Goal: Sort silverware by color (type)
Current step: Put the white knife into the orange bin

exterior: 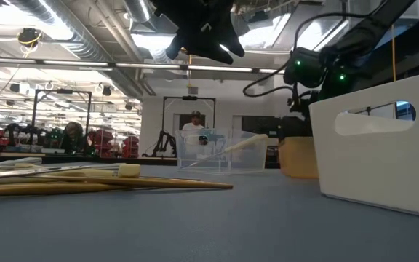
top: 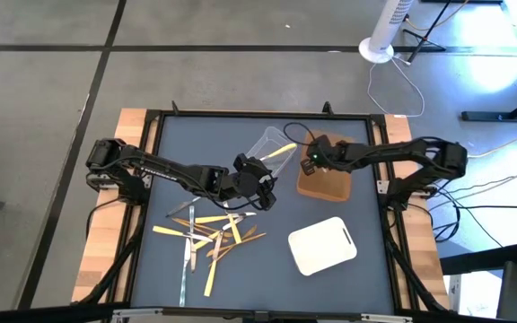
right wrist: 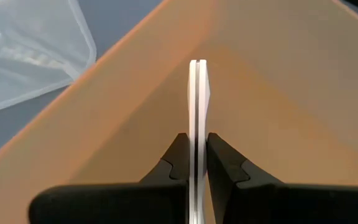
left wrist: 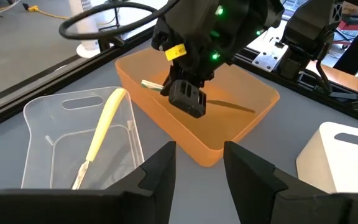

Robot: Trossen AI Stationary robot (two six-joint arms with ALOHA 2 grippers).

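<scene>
The silverware pile [top: 206, 235] lies loose on the grey mat near the table's near-left; the low view shows it as long sticks [exterior: 86, 178]. One pale yellow utensil [left wrist: 104, 124] leans inside the clear tub [top: 272, 148]. My right gripper [right wrist: 196, 140] is over the brown tray [top: 330, 187], shut on a thin pale utensil [right wrist: 196, 93]. My left gripper [left wrist: 197, 168] hovers open above the mat, between the pile and the tub, touching nothing. My right gripper pinches the thin pale utensil between its two fingers [left wrist: 188, 99], coming from above and pointing down into the brown tray. The fingers lie across it, with one end [left wrist: 148, 84] sticking out to one side. It is held edge-on; whether its other end touches the tray floor cannot be told.
A white tray [top: 321, 244] sits on the mat's near-right. The brown tray's wall [left wrist: 166, 118] stands close beside the clear tub. Bare mat lies along the far-left and near the left gripper. Cables trail over the right arm.
</scene>
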